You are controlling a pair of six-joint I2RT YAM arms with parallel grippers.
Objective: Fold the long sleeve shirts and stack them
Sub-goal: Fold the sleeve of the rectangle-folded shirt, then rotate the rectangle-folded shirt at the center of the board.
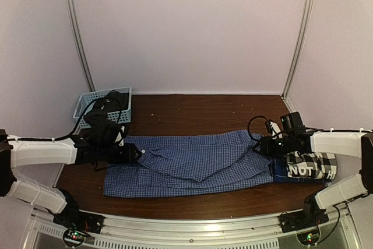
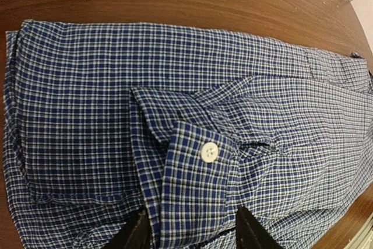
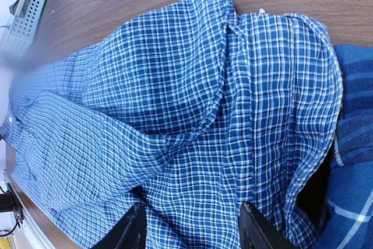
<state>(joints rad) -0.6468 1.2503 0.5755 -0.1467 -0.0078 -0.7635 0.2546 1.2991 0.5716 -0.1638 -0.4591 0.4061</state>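
- Top view: the blue check shirt [image 1: 192, 164] lies spread flat across the middle of the brown counter [image 1: 192, 115], its long side running left to right
- The left gripper [image 1: 137, 154] sits low over the shirt's left end, and the right gripper [image 1: 260, 146] sits at its right end
- A folded black-and-white plaid shirt [image 1: 312, 164] with white lettering lies just right of the blue one, on top of a darker blue plaid shirt [image 1: 280, 173]
- A light blue basket [image 1: 87, 100] stands at the far left corner of the counter
- Left wrist view: the left gripper [image 2: 195, 234] has its jaws standing well apart, and a cuff [image 2: 192, 196] with a white button [image 2: 209, 151] lies loose in the gap, not pinched
- The cuff rests on the folded body of the blue check shirt [image 2: 87, 97]
- Right wrist view: the right gripper [image 3: 192, 228] has its jaws about half open, with rumpled check cloth [image 3: 175, 97] below and between them and no pinch visible
- The darker blue plaid shirt [image 3: 349, 144] touches the check shirt's right edge
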